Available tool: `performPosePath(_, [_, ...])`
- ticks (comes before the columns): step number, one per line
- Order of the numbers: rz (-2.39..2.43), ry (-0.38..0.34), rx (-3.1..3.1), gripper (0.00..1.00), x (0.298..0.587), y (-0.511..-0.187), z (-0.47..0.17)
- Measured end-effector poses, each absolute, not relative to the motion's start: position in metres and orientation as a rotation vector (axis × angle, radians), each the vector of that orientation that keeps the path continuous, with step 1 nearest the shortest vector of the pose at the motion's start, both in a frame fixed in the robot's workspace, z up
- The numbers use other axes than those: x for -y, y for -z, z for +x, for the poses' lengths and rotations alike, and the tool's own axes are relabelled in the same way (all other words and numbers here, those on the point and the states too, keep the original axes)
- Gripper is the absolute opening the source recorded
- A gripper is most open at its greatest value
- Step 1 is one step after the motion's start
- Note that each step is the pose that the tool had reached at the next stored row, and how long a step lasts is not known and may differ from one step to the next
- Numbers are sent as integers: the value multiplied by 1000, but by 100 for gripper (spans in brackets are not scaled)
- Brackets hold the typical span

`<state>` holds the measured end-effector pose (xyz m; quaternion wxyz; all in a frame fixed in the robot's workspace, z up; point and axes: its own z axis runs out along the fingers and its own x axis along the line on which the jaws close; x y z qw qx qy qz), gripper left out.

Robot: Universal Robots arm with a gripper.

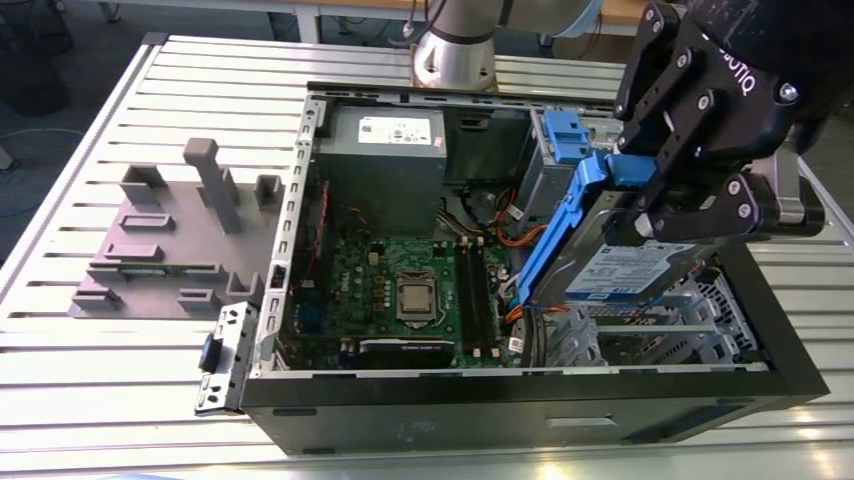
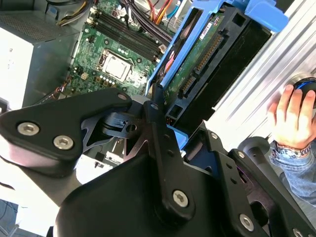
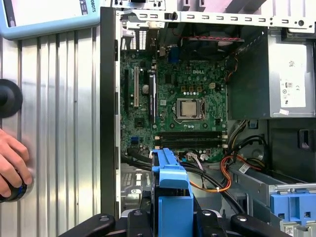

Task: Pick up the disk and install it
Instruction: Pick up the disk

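Pinching the disk (image 1: pixel 627 268) up off the table, the gripper (image 1: pixel 667 205) holds it tilted over the open computer case (image 1: pixel 534 400), not yet seated inside.

I can make out little wording: white lettering crosses my gripper (image 1: pixel 650 205) housing, a printed white label sits on the power supply (image 1: pixel 398 128), and the disk (image 1: pixel 627 272) carries a white-and-blue label.

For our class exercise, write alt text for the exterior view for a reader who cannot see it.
A black robot gripper holds a disk in blue rails, tilted over the drive bay of an open computer case on a slatted metal table. A grey slotted holder sits toward the exterior view's left.
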<state>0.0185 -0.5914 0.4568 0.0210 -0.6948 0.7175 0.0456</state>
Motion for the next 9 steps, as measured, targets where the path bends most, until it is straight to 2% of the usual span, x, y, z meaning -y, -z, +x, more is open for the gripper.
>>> performPosePath(9, [-2154,-141,-2224,37,592,-456,23])
